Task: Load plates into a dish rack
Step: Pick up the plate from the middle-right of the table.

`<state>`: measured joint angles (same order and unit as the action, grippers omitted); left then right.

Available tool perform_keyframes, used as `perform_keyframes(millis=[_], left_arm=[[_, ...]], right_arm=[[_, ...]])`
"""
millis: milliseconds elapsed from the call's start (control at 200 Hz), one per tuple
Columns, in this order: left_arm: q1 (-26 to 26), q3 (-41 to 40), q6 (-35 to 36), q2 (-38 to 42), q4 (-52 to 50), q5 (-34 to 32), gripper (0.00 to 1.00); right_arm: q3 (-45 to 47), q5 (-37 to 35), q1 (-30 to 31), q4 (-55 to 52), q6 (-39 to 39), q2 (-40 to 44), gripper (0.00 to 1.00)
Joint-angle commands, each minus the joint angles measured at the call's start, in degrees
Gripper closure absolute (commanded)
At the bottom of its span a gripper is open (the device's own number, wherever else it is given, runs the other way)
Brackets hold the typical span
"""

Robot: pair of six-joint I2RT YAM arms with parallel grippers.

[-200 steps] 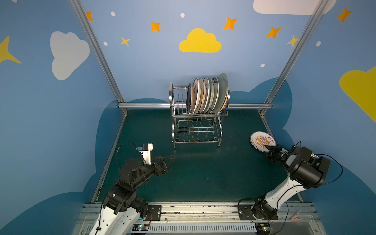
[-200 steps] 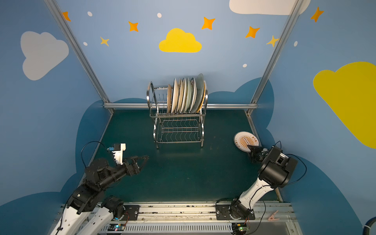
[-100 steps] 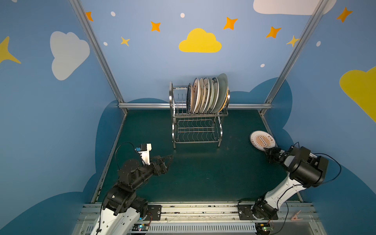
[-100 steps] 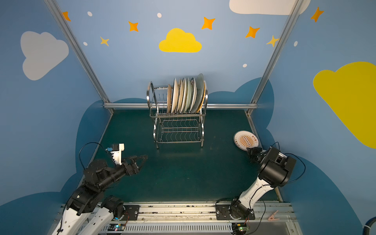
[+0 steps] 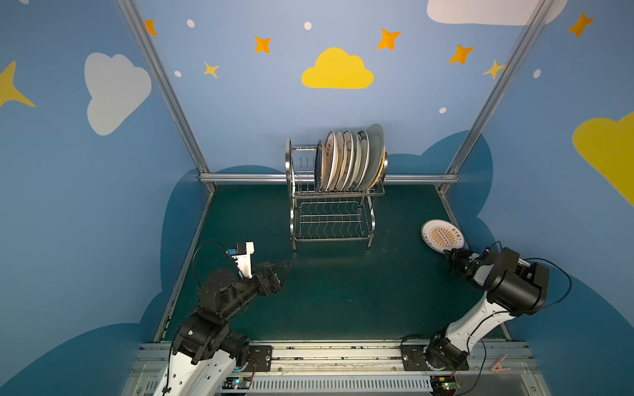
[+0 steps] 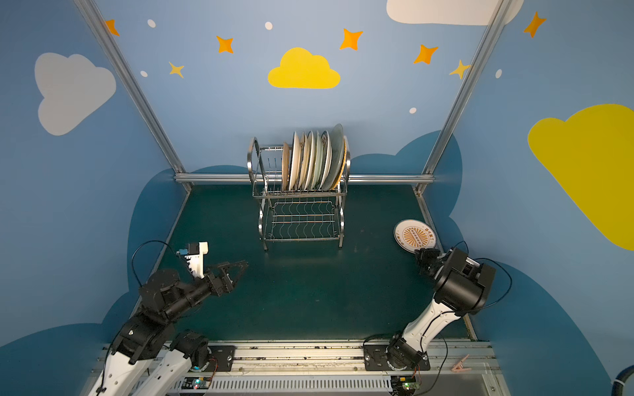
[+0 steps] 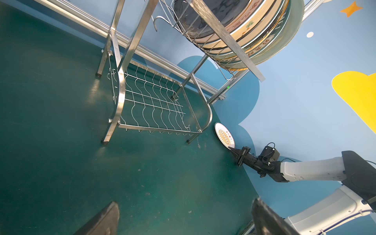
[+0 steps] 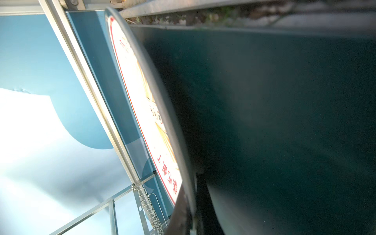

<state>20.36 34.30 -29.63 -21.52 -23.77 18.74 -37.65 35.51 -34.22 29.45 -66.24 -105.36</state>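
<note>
The white round plate with an orange sunburst centre (image 5: 442, 236) (image 6: 415, 235) lies low on the dark green mat (image 5: 343, 291), far over on the right side, close to the aluminium rail (image 5: 453, 219) at the foot of the right blue wall. Red lettering runs round its rim in the right wrist view (image 8: 146, 114). The right gripper (image 5: 447, 253) (image 6: 418, 253) meets the plate at the edge nearest the robot; its jaws are closed narrow on that rim, one finger over the printed face and one under it (image 8: 191, 203). The left wrist view shows the same pinch from the side (image 7: 231, 148), with the plate (image 7: 224, 135) stretching away from the fingertips. Whether the gripped edge is off the mat cannot be told.

Well apart, at the back middle, stands the shiny two-tier steel wire dish rack (image 5: 331, 205) (image 6: 302, 205) (image 7: 122, 97), a row of round plates (image 5: 350, 161) upright in its upper tier. The left gripper (image 5: 284, 272) (image 6: 240, 272) hangs over the mat's left side, jaws spread wide and holding nothing.
</note>
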Motion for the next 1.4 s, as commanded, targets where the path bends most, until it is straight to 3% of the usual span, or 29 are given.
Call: perform_keyframes(millis=[0,436,761,916,1107,1237,1397], left_arm=[[-0.3,-0.3,0.2,0.5,0.8,-0.7,0.0],[-0.8,-0.6,0.4,0.2,0.8,-2.4,0.0],[-1.0,-2.2,-0.2,0.3,3.8,-1.7,0.0],[-0.9,-4.3,-2.7,0.7,8.6,-0.6,0.0],[0.2,-9.3,-9.6,-0.2,19.2,-1.8,0.0],[6.4,-12.1,-10.6,-4.1,27.5,-7.1,0.0],[21.2,-10.1,-1.0,-14.0,33.0,-21.2,0.0]], right_arm=[[2.8,-3.0,0.7,-4.4,0.4,3.9,1.0],[8.4,4.2,1.5,-11.3,2.1,27.6,1.0],[7.1,8.6,2.1,-38.3,7.6,52.2,1.0],[10.1,12.2,3.8,-38.6,3.4,60.3,1.0],[8.6,12.4,9.7,-43.2,5.1,66.2,1.0],[8.0,12.6,14.3,-44.3,5.4,67.7,1.0],[7.3,10.3,21.4,-46.2,6.0,67.9,1.0]])
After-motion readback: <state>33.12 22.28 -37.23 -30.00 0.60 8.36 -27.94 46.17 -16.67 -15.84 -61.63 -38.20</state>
